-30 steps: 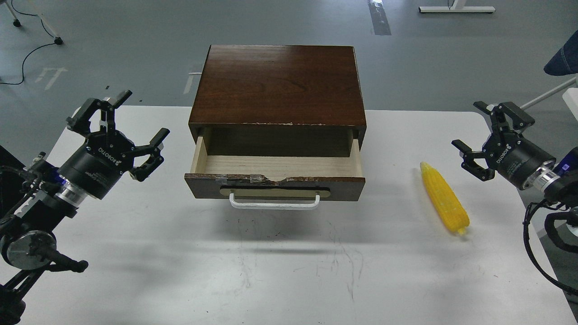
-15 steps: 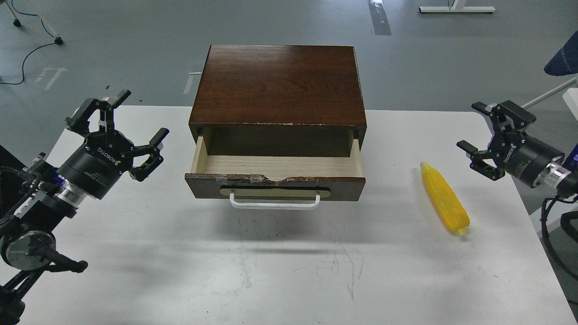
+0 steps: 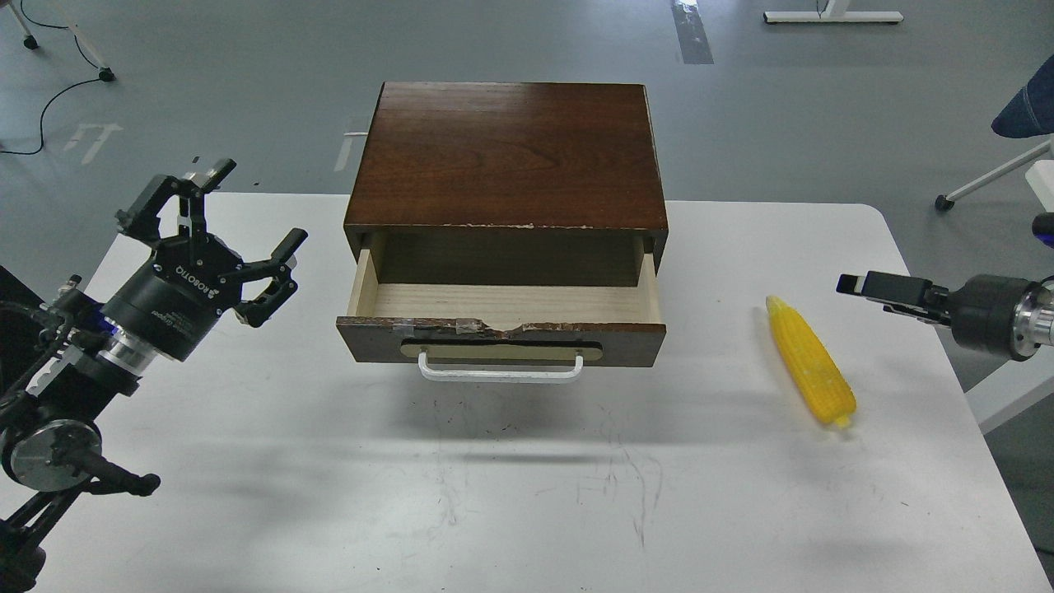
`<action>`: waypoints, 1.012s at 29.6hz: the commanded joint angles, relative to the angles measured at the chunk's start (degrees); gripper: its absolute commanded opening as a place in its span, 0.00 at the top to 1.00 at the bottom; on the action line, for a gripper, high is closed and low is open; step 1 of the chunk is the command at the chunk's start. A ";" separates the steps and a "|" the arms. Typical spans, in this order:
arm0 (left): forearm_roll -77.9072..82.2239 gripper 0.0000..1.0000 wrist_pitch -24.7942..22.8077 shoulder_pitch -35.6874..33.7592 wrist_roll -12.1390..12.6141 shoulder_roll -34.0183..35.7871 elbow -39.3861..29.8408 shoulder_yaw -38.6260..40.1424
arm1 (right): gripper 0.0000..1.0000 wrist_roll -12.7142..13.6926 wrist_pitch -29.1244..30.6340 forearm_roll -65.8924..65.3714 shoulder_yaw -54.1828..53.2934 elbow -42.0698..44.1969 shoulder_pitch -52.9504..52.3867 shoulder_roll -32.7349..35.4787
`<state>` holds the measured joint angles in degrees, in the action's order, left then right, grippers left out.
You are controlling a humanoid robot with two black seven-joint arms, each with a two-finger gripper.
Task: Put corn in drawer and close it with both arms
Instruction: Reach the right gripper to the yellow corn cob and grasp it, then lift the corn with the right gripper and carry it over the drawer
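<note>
Ribbed yellow plastic corn (image 3: 811, 361) near your desk's (image 3: 510, 494) right edge, pale-wood drawer (image 3: 504, 319) pulled out, left claw (image 3: 247, 222) spread wide, right claw (image 3: 865, 285) edge-on, state unclear.

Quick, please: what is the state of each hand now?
Left hand: open, holding nothing.
Right hand: seen edge-on, cannot be told; it holds nothing.

My left claw (image 3: 247, 210) hangs at the left with its two fingers spread wide, pointing up and to the right, ROBOTIQ lettering facing me, the silver wrist ring below it. My right claw (image 3: 860, 284) reaches in level from the right edge, seen side-on, so I can't make out its two fingers apart
</note>
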<state>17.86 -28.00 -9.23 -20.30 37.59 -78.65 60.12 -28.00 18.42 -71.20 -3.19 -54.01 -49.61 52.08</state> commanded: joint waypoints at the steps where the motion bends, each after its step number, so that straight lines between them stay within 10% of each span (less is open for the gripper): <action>1: -0.02 0.00 0.00 0.00 0.00 0.03 -0.01 0.00 | 0.00 0.00 -0.23 -1.05 6.07 0.66 -2.07 -2.33; 17: -0.02 0.00 0.00 0.00 0.09 -0.06 -0.01 0.00 | 0.08 0.00 -1.46 -1.05 11.27 3.91 -3.13 -7.87; 25: -0.02 0.00 0.00 0.00 0.09 -0.15 -0.01 0.00 | 0.79 0.00 -1.63 -1.05 13.73 3.65 -3.30 -7.87; 30: 0.07 0.00 0.00 0.00 0.09 0.03 -0.01 0.00 | 0.90 0.00 -1.81 -0.18 13.12 3.47 -5.92 -7.26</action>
<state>17.84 -28.00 -9.23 -20.21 37.46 -78.64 60.11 -27.99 16.80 -72.25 10.53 -50.49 -53.07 44.34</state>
